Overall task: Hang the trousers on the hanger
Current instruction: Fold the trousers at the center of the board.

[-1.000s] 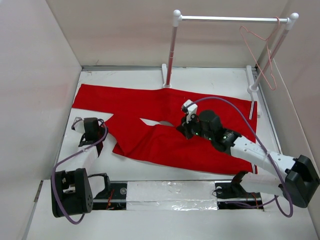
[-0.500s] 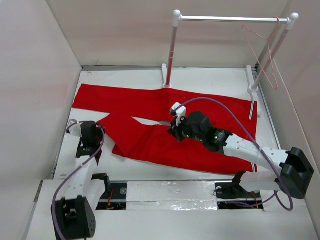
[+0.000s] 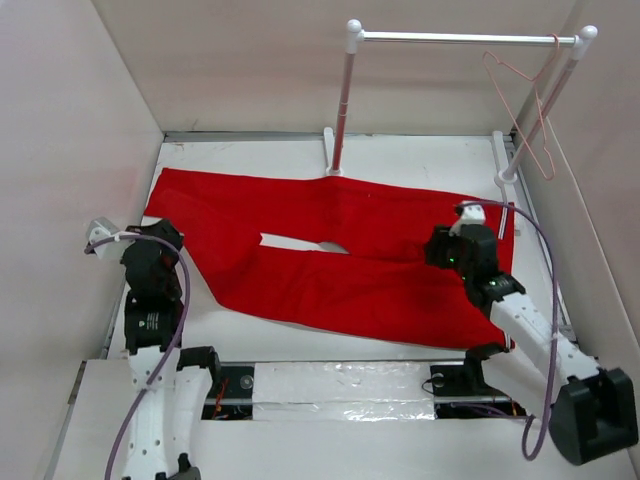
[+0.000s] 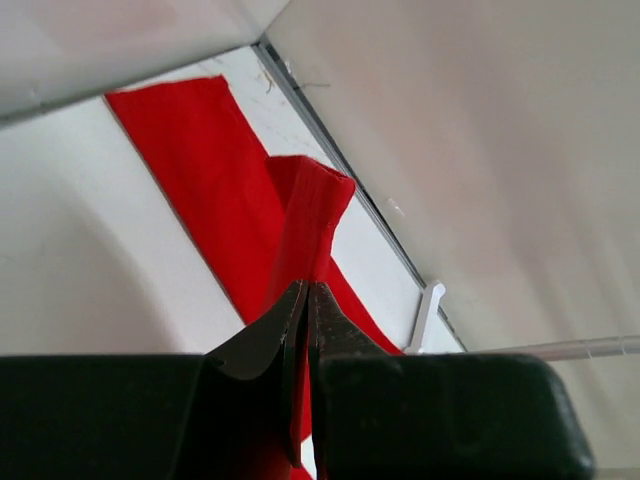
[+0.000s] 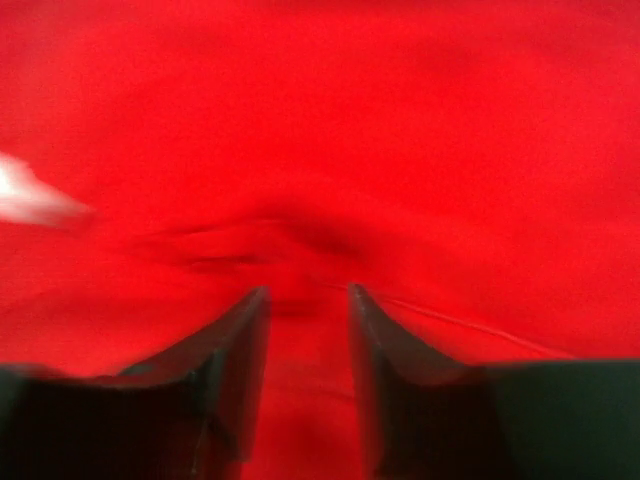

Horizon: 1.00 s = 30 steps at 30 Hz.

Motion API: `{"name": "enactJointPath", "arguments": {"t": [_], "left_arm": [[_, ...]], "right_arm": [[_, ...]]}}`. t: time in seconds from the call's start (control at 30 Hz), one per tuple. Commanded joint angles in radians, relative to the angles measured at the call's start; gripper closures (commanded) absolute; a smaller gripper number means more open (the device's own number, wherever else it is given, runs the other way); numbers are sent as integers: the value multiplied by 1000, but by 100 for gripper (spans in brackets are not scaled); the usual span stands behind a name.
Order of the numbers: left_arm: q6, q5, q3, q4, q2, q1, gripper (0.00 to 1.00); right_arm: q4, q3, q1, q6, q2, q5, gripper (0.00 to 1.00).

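Observation:
The red trousers (image 3: 350,260) lie spread flat across the table, both legs running to the left. My left gripper (image 3: 172,240) is at the near leg's left end, shut on a fold of the red fabric (image 4: 310,215) that rises between its closed fingertips. My right gripper (image 3: 440,250) hovers low over the right part of the trousers. Its jaws stand apart over the cloth (image 5: 320,150) with nothing between them. The thin pink wire hanger (image 3: 522,110) hangs by its hook from the right end of the rack's bar, far from both grippers.
A rack with white posts (image 3: 343,100) and a metal bar (image 3: 460,38) stands at the back of the table. Walls close in on the left, back and right. A silver-taped strip (image 3: 340,385) runs between the arm bases.
My right gripper, shut and empty above the cloth near the crotch, swung right towards the waist end and opened. My left gripper pulled the near leg left, straightening it.

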Motion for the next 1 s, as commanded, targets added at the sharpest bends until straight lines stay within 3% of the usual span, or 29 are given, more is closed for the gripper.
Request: {"name": "enactJointPath", "arguments": {"t": [0.0,0.03,0.2,0.5,0.73,0.97], "left_arm": [[125,-24,101,-40,-33,-4,100],[146,-24,115,-42,-43,-4,100],[275,-112,207,-51,-72,-118,100],[341,-141,215,-22,-170,-328,100],[363,-208,195,-21,-233,-444,100],[386,-245,178,-14,-316,-467,100]], "right_arm": [[-20,-72,-151,53,-94,-8,37],[-23,-85,-238,54,-104,-5,33],[-67,-93,-379,107,-76,72,30],[84,-109,-853,149,77,-141,30],[150,-41,-901,178,209,-92,26],[104,79,-910,167,419,-298,27]]}}
